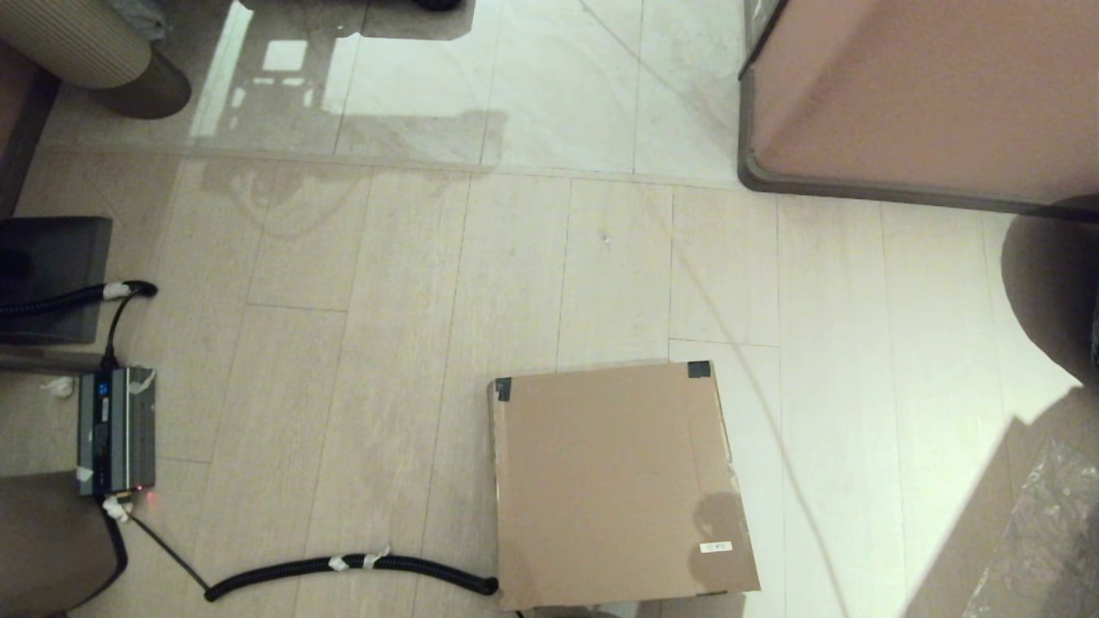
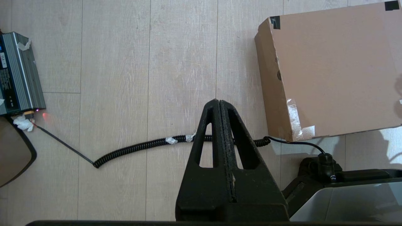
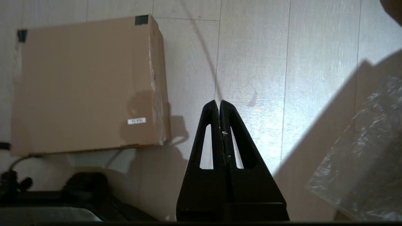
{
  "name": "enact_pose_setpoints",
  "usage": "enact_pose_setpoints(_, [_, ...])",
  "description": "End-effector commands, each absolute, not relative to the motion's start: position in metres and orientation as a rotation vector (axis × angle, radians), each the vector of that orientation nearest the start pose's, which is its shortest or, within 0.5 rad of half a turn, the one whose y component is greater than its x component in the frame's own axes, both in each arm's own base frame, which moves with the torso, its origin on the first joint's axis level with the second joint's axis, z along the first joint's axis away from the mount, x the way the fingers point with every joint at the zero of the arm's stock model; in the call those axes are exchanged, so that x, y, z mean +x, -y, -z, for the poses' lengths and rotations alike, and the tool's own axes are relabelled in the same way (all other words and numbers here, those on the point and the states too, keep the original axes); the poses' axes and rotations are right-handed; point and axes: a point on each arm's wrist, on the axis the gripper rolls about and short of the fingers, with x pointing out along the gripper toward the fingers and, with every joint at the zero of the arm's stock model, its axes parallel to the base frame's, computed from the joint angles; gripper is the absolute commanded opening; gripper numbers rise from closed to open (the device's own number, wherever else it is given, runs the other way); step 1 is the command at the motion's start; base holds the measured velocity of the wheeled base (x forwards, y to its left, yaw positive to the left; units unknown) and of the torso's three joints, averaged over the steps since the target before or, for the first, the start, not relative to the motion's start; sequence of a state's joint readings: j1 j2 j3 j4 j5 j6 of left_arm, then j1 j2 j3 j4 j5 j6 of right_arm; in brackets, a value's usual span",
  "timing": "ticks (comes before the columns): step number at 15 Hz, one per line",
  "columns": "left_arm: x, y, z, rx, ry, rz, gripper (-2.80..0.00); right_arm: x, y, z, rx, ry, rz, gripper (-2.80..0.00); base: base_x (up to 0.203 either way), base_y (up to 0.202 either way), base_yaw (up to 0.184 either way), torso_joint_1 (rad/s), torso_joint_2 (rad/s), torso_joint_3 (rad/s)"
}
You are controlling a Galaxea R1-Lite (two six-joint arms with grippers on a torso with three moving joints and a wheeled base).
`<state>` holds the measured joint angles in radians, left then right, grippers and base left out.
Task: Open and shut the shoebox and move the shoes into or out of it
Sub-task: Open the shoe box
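The brown cardboard shoebox [image 1: 614, 485] lies on the floor near the front, lid down, with dark tape at its two far corners and a small white sticker [image 1: 715, 547]. It also shows in both wrist views: shoebox [image 2: 329, 72], shoebox [image 3: 84, 84]. The shoes are out of view. My left gripper [image 2: 219, 102] hangs shut above the floor, to the left of the box, holding nothing. My right gripper [image 3: 218, 103] hangs shut above the floor on the box's right side, also holding nothing. Neither gripper appears in the head view.
A black coiled cable [image 1: 343, 566] runs along the floor from a grey electronic unit [image 1: 116, 429] to the box's near left corner. A large pinkish-brown dark-rimmed block [image 1: 919, 94] stands at the back right. Clear plastic wrap [image 3: 367, 150] lies at the right.
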<state>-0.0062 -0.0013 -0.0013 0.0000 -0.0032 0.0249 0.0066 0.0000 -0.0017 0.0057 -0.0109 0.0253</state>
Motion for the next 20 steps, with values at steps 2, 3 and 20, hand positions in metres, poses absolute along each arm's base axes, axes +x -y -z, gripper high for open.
enact_pose_setpoints(2, [-0.027, 0.0, -0.09, 0.034, 0.045, 0.013, -2.8, -0.022, 0.001, -0.079, 0.008, -0.092, 0.011, -2.8, 0.0, 0.0, 0.0, 0.0, 0.0, 0.0])
enact_pose_setpoints(3, [-0.03, 0.0, -0.104, 0.035, 0.067, 0.009, -2.8, -0.021, 0.001, -0.088, 0.007, -0.103, 0.017, -2.8, 0.0, 0.0, 0.0, 0.0, 0.0, 0.0])
enact_pose_setpoints(20, [0.13, 0.032, -0.135, -0.241, -0.738, 0.379, -2.8, 0.146, -0.004, -0.111, 0.102, -0.733, -0.025, -2.8, 0.0, 0.0, 0.0, 0.0, 0.0, 0.0])
